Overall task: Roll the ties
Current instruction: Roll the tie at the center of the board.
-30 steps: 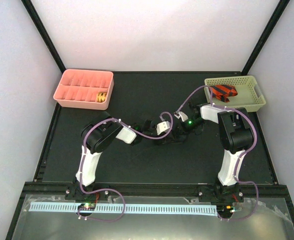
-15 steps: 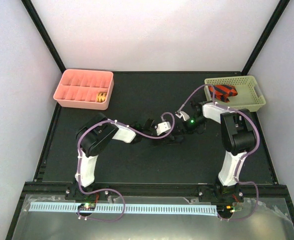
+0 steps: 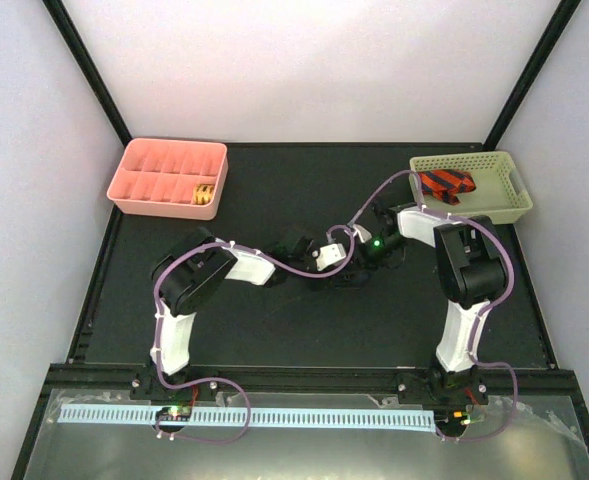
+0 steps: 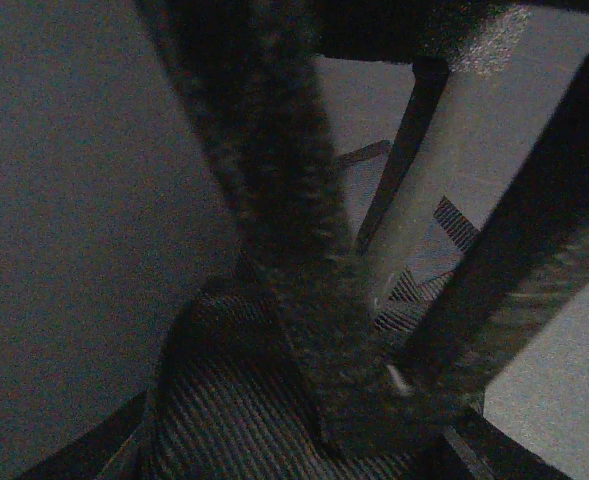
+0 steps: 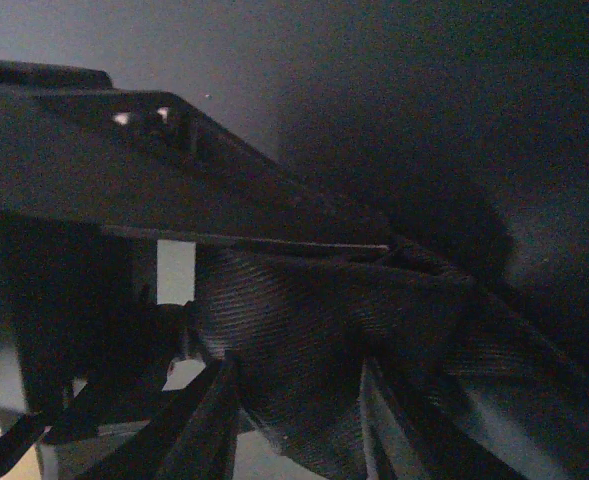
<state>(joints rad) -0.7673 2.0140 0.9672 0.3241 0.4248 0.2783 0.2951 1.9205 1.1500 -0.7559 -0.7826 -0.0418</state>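
A dark ribbed tie (image 4: 214, 400) lies on the black mat (image 3: 274, 320) at mid-table, hard to make out from above. My left gripper (image 3: 342, 273) meets my right gripper (image 3: 358, 264) over it. In the left wrist view the fingers (image 4: 314, 330) converge and pinch the tie's fabric. In the right wrist view a rolled fold of the tie (image 5: 304, 340) sits clamped between the two fingers (image 5: 206, 420). A red and black striped tie (image 3: 446, 183) lies in the pale green basket (image 3: 509, 205).
A pink divided tray (image 3: 134, 190) stands at the back left with one rolled yellow tie (image 3: 205, 194) in a compartment. Purple cables loop off both arms. Black frame posts rise at the back corners.
The right wrist has swung a little left and back, closer to the left gripper. The left arm's elbow has shifted slightly left. Both grippers stay on the dark tie.
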